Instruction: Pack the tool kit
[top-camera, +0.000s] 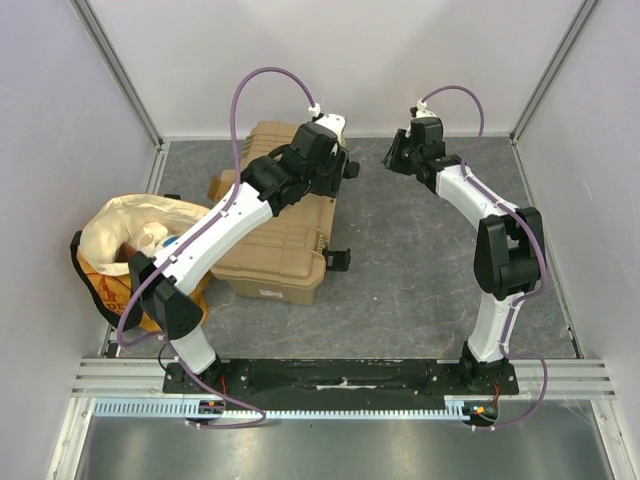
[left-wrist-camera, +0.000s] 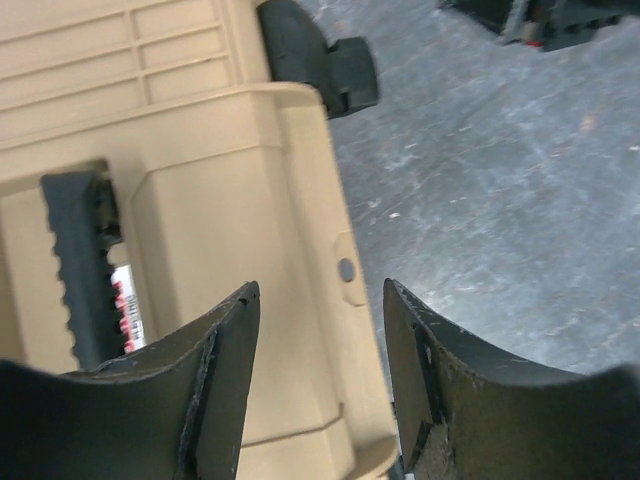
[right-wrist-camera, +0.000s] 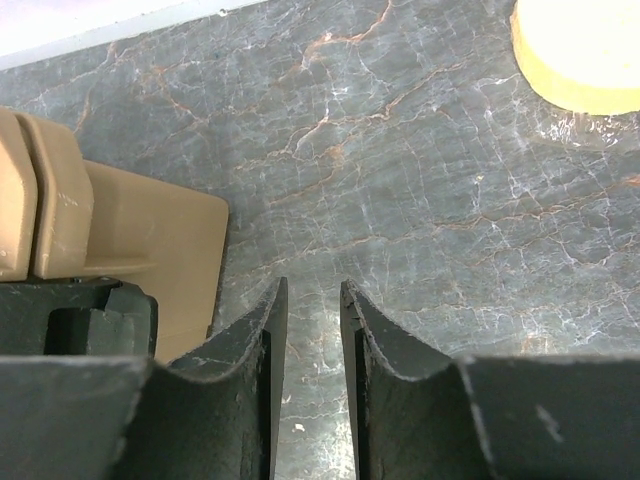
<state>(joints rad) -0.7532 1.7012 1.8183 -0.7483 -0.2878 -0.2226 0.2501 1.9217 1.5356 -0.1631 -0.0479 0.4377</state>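
The tan toolbox lies with its lid down at the centre left, with black latches on its right side. In the left wrist view, the toolbox shows a black latch and a ribbed black handle. My left gripper is open over the box's far right edge, its jaws straddling the box's side wall. My right gripper hovers over bare table right of the box, jaws a narrow gap apart and empty. No screwdrivers or hammer are in view.
A yellow-cream cloth bag sits at the left wall. A small cardboard box lies at the left side of the toolbox. A pale yellow rounded object shows at the right wrist view's top right. Walls enclose the grey table.
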